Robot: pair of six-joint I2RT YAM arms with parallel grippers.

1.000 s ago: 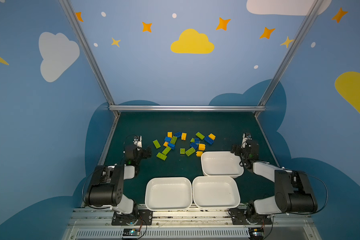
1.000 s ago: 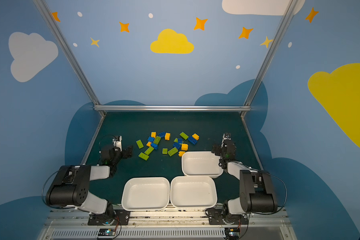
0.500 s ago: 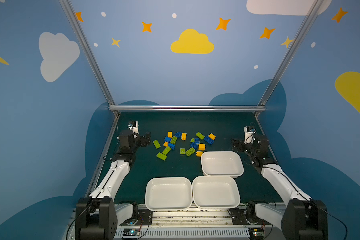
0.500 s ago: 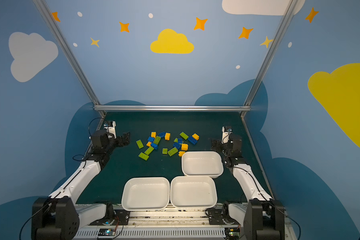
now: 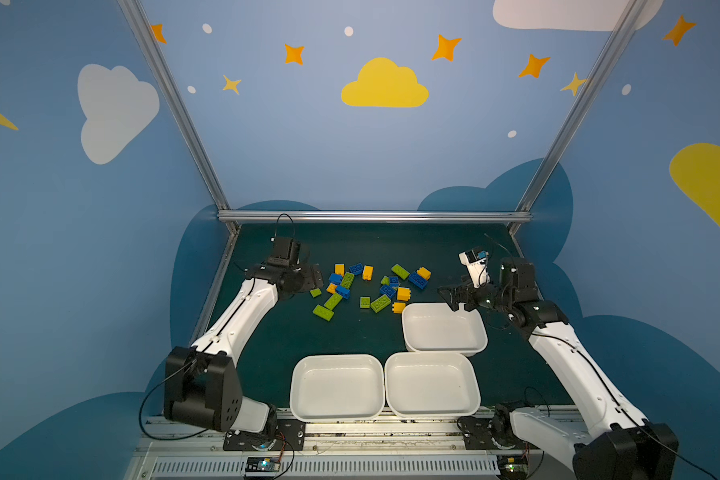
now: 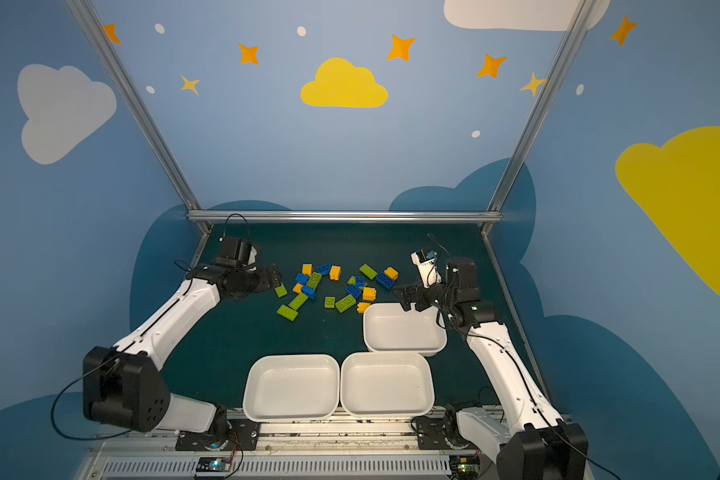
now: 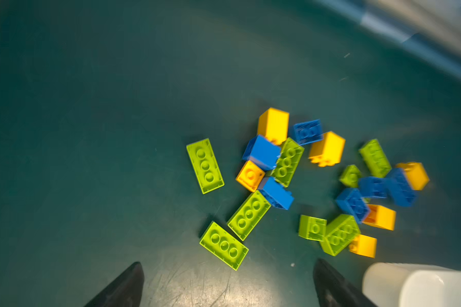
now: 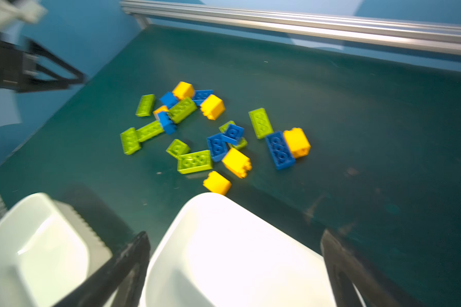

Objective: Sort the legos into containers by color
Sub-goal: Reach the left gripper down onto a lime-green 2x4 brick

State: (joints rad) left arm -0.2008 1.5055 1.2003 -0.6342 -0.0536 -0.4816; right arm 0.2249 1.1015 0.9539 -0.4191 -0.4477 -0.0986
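Observation:
The legos [image 5: 371,286] lie loose in a cluster on the dark green mat, lime-green, blue and yellow-orange mixed; they show in both top views [image 6: 333,286] and both wrist views [image 7: 290,186] [image 8: 210,133]. Three empty white containers stand nearer the front: one at right [image 5: 443,332], two side by side [image 5: 336,386] [image 5: 431,384]. My left gripper [image 5: 314,279] [image 6: 273,276] [image 7: 227,263] is open at the cluster's left edge, a green brick [image 7: 224,245] just ahead of its tips. My right gripper [image 5: 449,297] [image 6: 405,297] [image 8: 234,234] is open and empty above the right container's far corner.
An aluminium rail [image 5: 371,216] closes the mat at the back, and slanted rails [image 5: 221,274] run along both sides against the blue walls. The arm bases and a metal track [image 5: 350,432] sit at the front edge.
Both arms have unfolded from their bases and stretched out. The left gripper moved right to the bricks; the right gripper moved left over the right container. Both stayed open.

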